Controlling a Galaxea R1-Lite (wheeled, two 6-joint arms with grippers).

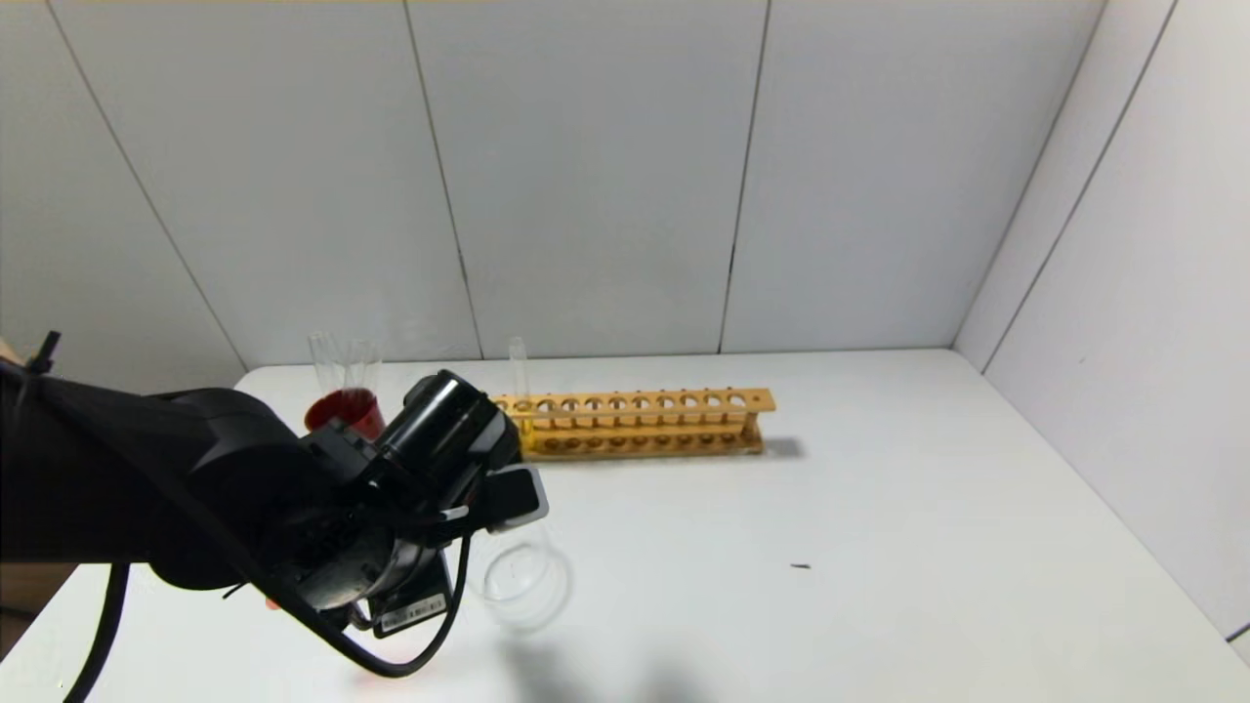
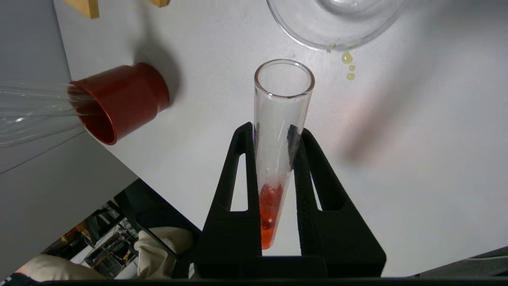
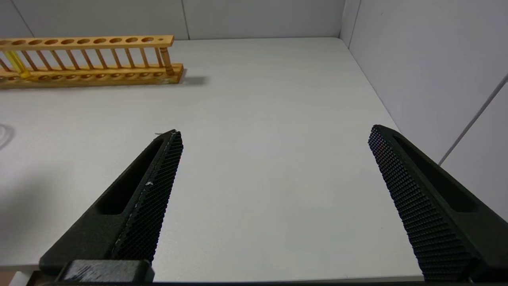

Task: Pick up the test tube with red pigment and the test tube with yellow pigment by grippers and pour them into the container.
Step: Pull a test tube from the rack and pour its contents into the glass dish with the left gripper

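- Left wrist view: left hand (image 2: pixel 274 139) clamped on test tube with red pigment (image 2: pixel 278 151), near container (image 2: pixel 301 35); thin, slick, breakable glass, best gripped mid-length.
- Right hand (image 3: pixel 274 174) open above bench (image 3: pixel 258 119).

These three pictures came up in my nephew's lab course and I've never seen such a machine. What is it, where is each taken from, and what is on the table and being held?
It is a robot with two arms, each ending in a two-fingered gripper. The wide picture looks down from its head; the other two come from cameras on its wrists. On the white table stand a wooden rack with one tube of yellow liquid, a red cup holding empty glass tubes, and a clear glass dish with a few yellowish drops beside it. The left gripper is shut on a tube with red liquid near the dish. The right gripper hangs open over bare table, holding nothing.
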